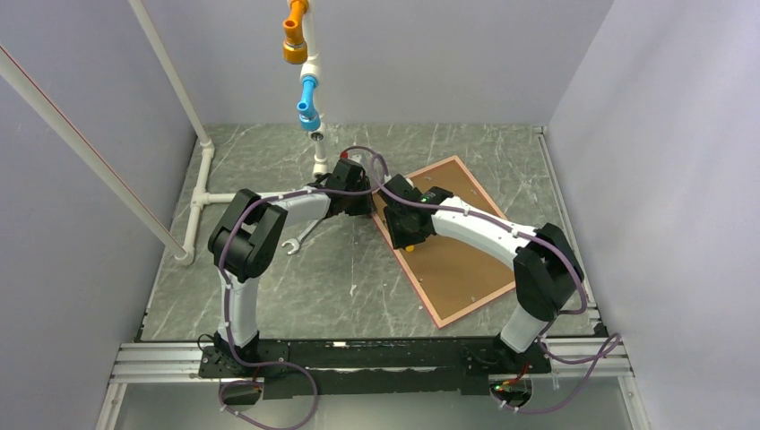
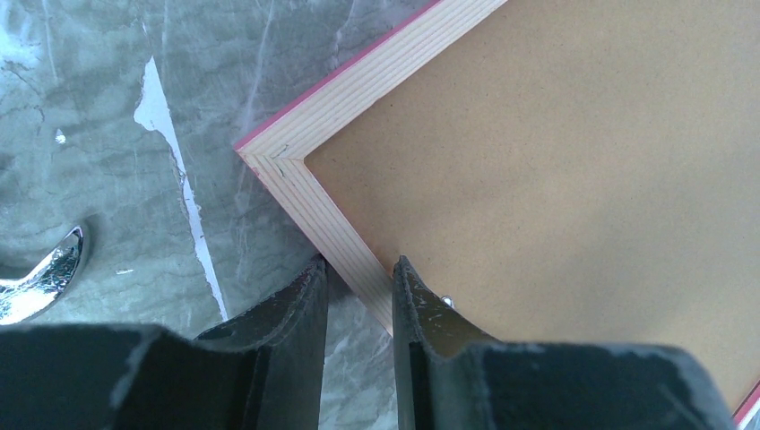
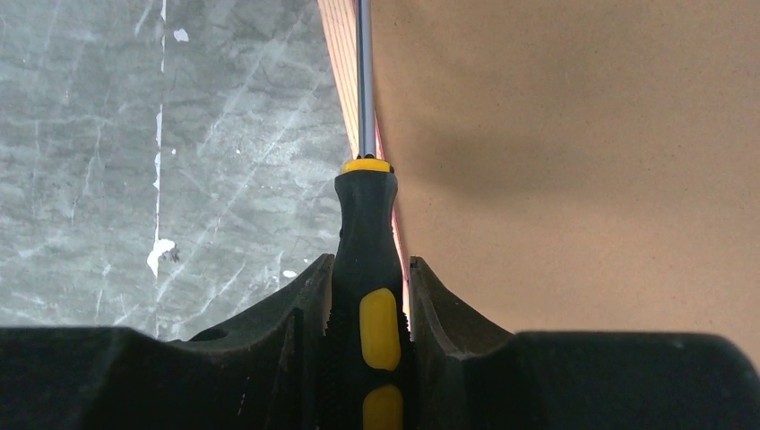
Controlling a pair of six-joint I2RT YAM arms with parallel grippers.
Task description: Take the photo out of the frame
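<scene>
Find the left gripper (image 2: 358, 269) at the frame (image 2: 358, 94), just short of a corner. Its jaws are narrowly apart and closed across the pale wooden rail, with one fingertip at the pink outer edge and the other at the inner edge beside the board (image 2: 556, 179).

The right gripper (image 3: 369, 264) is clamped on the black-and-yellow handle of a screwdriver (image 3: 367, 242). The shaft runs forward along the seam between rail and board. Its tip is cut off at the top of the right wrist view, so you cannot tell where it ends.

The frame lies flat on the table (image 1: 358, 287), back up and skewed, with the left gripper by its far-left corner and the right one further along the left rail. The photo cannot be seen in any view because the board covers it.

A small metal piece beside the left gripper's inner finger is half hidden and cannot be identified. The right arm covers the frame's right corner in the top view. A wrench (image 2: 40, 278) lies on the table left of the frame, apart from it.
</scene>
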